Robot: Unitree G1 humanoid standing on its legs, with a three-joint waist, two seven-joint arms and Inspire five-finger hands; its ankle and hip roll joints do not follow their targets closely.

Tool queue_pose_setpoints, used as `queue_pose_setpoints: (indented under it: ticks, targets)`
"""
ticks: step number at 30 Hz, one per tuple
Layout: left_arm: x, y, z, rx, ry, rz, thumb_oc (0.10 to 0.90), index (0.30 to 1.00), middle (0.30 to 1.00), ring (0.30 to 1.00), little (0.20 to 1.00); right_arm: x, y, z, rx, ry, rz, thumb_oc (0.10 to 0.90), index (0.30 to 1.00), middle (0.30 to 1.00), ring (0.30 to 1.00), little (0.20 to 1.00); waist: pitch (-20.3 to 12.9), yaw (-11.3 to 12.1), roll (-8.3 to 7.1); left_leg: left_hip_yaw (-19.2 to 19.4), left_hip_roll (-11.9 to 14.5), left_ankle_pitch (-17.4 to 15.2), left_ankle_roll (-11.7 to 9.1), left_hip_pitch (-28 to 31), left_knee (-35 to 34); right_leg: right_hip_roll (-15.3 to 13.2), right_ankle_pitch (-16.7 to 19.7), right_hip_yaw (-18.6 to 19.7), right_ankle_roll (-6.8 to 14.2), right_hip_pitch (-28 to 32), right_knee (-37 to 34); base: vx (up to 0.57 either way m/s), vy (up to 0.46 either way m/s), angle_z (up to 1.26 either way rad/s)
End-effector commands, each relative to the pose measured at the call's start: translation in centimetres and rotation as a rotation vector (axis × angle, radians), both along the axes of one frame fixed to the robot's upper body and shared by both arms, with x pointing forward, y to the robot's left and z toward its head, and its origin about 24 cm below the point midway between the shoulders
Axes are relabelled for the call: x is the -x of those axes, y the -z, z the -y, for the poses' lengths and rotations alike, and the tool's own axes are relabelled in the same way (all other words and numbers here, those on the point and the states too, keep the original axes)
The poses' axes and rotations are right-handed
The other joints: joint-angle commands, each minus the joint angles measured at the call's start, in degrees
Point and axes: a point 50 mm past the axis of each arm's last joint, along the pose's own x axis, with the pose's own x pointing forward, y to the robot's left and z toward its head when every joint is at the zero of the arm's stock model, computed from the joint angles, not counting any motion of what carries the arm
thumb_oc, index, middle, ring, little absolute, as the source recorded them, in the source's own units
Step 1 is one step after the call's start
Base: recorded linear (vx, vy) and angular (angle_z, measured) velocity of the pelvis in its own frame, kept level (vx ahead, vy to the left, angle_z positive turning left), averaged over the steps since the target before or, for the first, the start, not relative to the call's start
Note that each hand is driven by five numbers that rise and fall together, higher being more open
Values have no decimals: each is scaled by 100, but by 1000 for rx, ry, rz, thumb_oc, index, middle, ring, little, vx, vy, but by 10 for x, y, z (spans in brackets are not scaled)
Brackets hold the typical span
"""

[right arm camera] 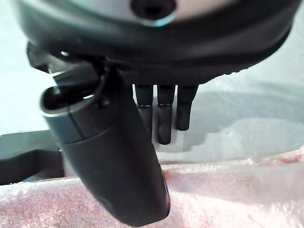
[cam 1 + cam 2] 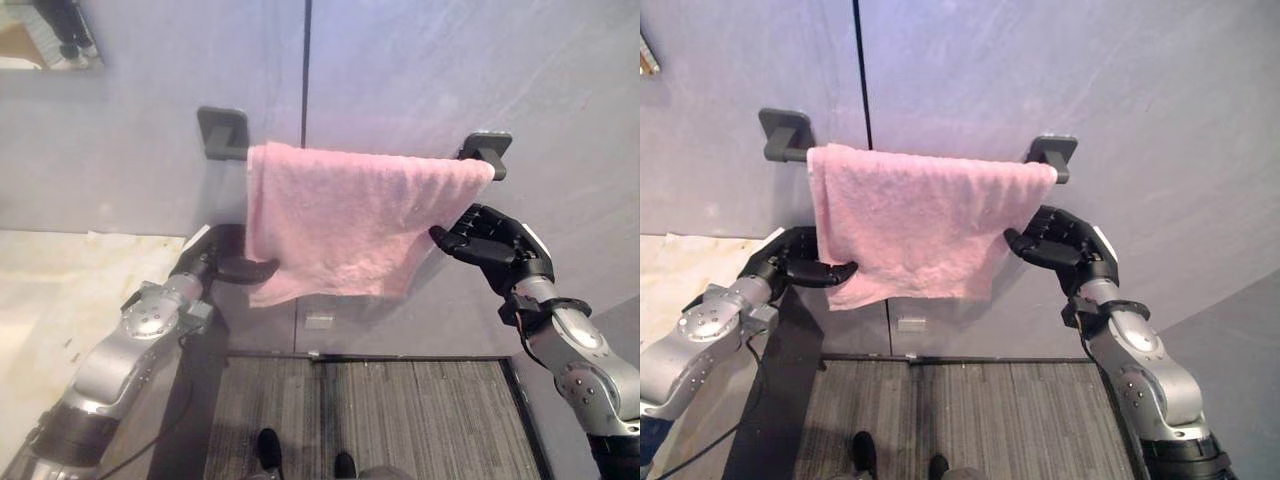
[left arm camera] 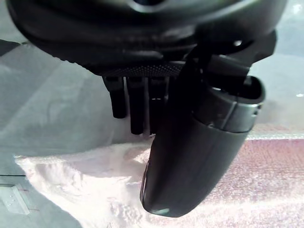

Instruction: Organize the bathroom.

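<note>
So in the left eye view there's a fluffy pink terry towel (image 2: 340,225) draped over a dark grey wall-mounted towel bar (image 2: 484,152), hanging on the pale grey panelled wall (image 2: 420,70). It sits a bit lopsided: the lower edge drops further on the robot's left side than on the right. The left hand (image 2: 232,262) is down at the towel's lower left corner, thumb poking out in front of the cloth, touching or just beside it. The right hand (image 2: 490,240) hangs at the towel's right edge, under the bar's right bracket, with fingers (image 2: 452,238) loosely bent toward the cloth and the thumb overlapping it. Below is a grey striped floor mat (image 2: 400,410), and a pale beige surface (image 2: 50,300) off to the left.

Right eye view, same deal: towel (image 2: 920,225) over the bar (image 2: 1052,155), left hand (image 2: 800,262) at the lower left corner, right hand (image 2: 1065,245) at the right edge.

Left wrist view: the left hand's (image 3: 190,156) fingers (image 3: 137,109) point straight out behind the towel (image 3: 85,185) while the thumb lies in front of it. Looks relaxed, not pinching.

Right wrist view: right hand (image 1: 118,161) with fingers (image 1: 164,118) stretched out beside the towel's (image 1: 228,194) right edge, thumb over the front, nothing clamped. A bit of the dark bar bracket (image 1: 23,154) shows beside it.
</note>
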Motion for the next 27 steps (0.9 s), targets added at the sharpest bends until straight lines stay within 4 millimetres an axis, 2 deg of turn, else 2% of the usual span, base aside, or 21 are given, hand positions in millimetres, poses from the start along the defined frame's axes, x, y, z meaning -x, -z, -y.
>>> queue_pose_setpoints:
  ticks: [1, 7, 15, 22, 27]
  targets:
    - [-17, -54, -3, 2, -28, 255, 800, 900, 900, 900, 900, -6, -55, 17, 64, 85, 246, 800, 900, 900, 900, 900, -539, -94, -64, 51, 515, -711, -304, 379, 751, -11, 179, -112, 498, -299, 307, 0, 0, 0]
    - [-16, -46, -3, 1, 5, 185, 800, 900, 900, 900, 900, -7, -44, 17, 94, 97, 186, 800, 900, 900, 900, 900, -531, -78, -49, 39, 517, -691, -308, 361, 740, -10, 178, -143, 490, -319, 317, -22, -2, -1]
    - [-10, -11, 5, 13, 114, -39, 800, 900, 900, 900, 900, -4, -18, 28, 254, 157, 45, 800, 900, 900, 900, 900, -483, -100, 37, 26, 519, -650, -293, 414, 652, -13, 187, -169, 508, -352, 332, -32, -6, -1]
    - [-1, 17, 2, 42, 100, -176, 800, 900, 900, 900, 900, 2, 0, 36, 309, 238, -48, 800, 900, 900, 900, 900, -465, -135, 111, 30, 536, -635, -288, 452, 573, 6, 174, -157, 498, -361, 334, -27, -16, -4]
    - [12, 47, -6, 32, 79, -285, 800, 900, 900, 900, 900, 13, 37, 43, 280, 306, -222, 800, 900, 900, 900, 900, -394, -192, 177, 14, 561, -614, -304, 416, 582, 8, 160, -152, 481, -413, 378, -51, -20, -10]
